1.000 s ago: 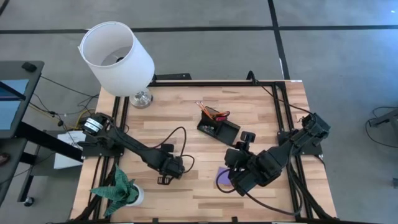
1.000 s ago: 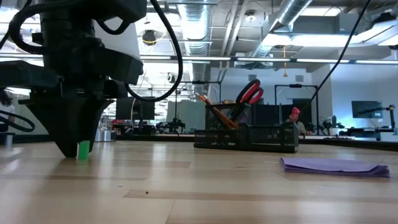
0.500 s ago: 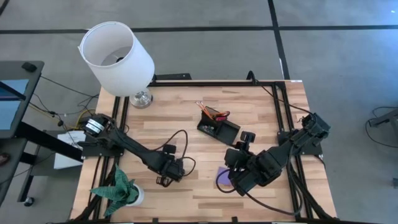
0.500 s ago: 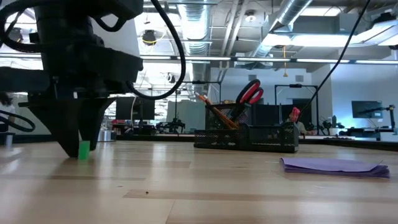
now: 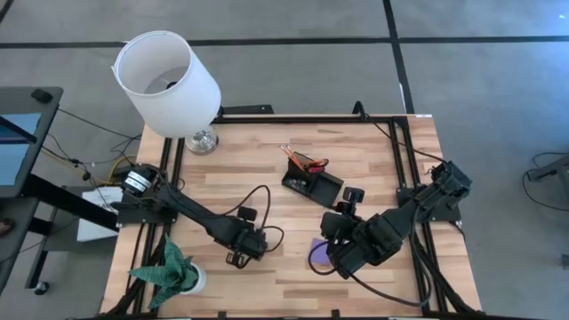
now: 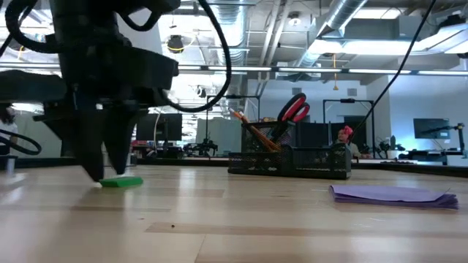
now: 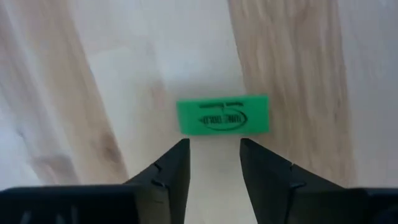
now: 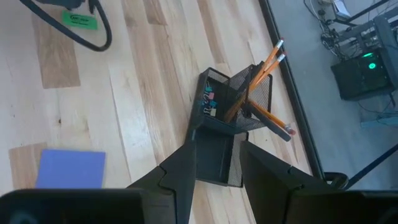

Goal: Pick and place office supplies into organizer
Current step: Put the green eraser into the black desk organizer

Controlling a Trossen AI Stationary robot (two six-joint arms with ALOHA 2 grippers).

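The tiny green piece (image 7: pixel 224 114), a flat labelled block, lies on its broad face on the wood just beyond the tips of my left gripper (image 7: pixel 214 146). That gripper points down, open, with nothing between its fingers. The low view shows the green piece (image 6: pixel 122 182) under the left gripper (image 6: pixel 110 174); whether a tip touches it I cannot tell. The black organizer (image 5: pixel 311 182) stands mid-table with red-handled scissors (image 6: pixel 296 109) and orange pencils (image 8: pixel 261 74) upright in its back section. The purple note pad (image 5: pixel 318 252) lies flat below my right gripper (image 8: pixel 214 168), which hovers open.
A white lamp (image 5: pixel 167 80) stands at the far left corner and a green paper plant (image 5: pixel 169 271) at the near left. A black cable (image 8: pixel 93 31) loops over the wood beside the left arm. Bare wood lies between the green piece and the organizer.
The green piece stood on end at my left gripper's fingertips; it has tipped over and now lies flat on the table. My left gripper has risen a little and rolled about its own axis. The right arm has kept still.
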